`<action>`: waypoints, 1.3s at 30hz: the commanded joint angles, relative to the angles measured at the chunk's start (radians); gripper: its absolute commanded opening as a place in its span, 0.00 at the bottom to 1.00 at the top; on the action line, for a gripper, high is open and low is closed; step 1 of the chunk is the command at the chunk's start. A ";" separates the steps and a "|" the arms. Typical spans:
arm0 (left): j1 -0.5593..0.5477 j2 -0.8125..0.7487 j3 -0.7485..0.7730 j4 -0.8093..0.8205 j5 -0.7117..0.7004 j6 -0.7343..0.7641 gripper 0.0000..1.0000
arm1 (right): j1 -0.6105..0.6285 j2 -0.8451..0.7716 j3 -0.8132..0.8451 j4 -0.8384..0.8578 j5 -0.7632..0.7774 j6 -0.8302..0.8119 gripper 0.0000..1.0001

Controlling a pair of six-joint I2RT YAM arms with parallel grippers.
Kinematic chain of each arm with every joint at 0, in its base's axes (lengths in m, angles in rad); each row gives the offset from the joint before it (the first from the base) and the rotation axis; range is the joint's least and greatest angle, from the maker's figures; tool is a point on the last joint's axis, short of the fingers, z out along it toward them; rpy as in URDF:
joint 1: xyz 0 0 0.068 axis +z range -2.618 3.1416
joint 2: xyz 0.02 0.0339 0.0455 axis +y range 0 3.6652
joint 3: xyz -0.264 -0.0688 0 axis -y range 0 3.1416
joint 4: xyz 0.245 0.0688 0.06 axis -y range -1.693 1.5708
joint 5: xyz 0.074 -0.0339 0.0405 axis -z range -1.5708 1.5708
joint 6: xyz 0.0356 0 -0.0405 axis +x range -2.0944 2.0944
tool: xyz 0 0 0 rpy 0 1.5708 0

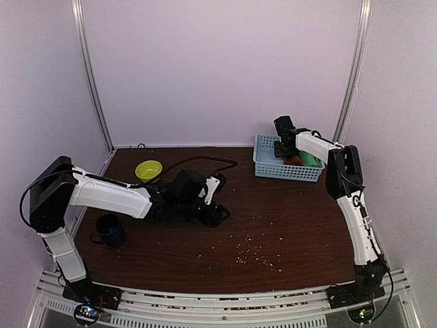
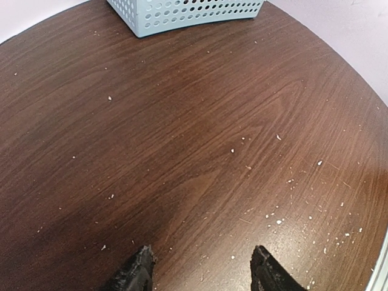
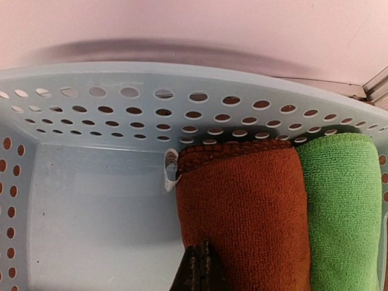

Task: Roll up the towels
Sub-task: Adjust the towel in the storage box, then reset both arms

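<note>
— While the rust towel (image 3: 242, 212) and green towel (image 3: 339, 206) lie in the basket (image 1: 287, 171), upper right, what of the jaws?
— At the rust edge the right jaws press together; the left jaws stand spread above the desk (image 2: 182, 151).

Two soft terry towels are shown lying side by side, touching, inside a perforated light-blue basket (image 3: 139, 97). The rust-red towel (image 3: 242, 212) is bundled thick with rounded edges, and a small white tag (image 3: 171, 171) is seen at its far left corner. The bright green towel (image 3: 339, 206), similarly bundled, is packed between it and the basket's right wall.
</note>
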 commanded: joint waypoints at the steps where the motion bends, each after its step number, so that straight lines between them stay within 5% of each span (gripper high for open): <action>1: -0.006 -0.019 0.007 0.013 -0.037 0.029 0.57 | -0.004 -0.114 -0.024 0.047 -0.023 0.008 0.00; 12: 0.009 -0.042 0.101 -0.113 -0.157 0.136 0.61 | -0.006 -0.379 -0.132 0.099 -0.119 -0.022 0.00; 19: 0.111 -0.118 0.141 -0.204 -0.202 0.168 0.74 | -0.020 -0.633 -0.409 0.224 -0.229 -0.130 0.04; 22: 0.196 -0.172 0.148 -0.227 -0.185 0.165 0.82 | -0.037 -0.753 -0.566 0.284 -0.353 -0.165 0.28; 29: 0.315 -0.218 0.258 -0.321 -0.262 0.196 0.90 | -0.066 -1.052 -0.976 0.491 -0.533 -0.188 0.62; 31: 0.330 -0.215 0.301 -0.348 -0.302 0.219 0.91 | -0.072 -1.134 -1.054 0.537 -0.527 -0.168 0.98; 35: 0.365 -0.221 0.377 -0.381 -0.367 0.262 0.93 | -0.088 -1.241 -1.099 0.542 -0.509 -0.117 1.00; 39: 0.388 -0.245 0.444 -0.388 -0.427 0.306 0.93 | -0.092 -1.274 -1.040 0.467 -0.315 -0.063 1.00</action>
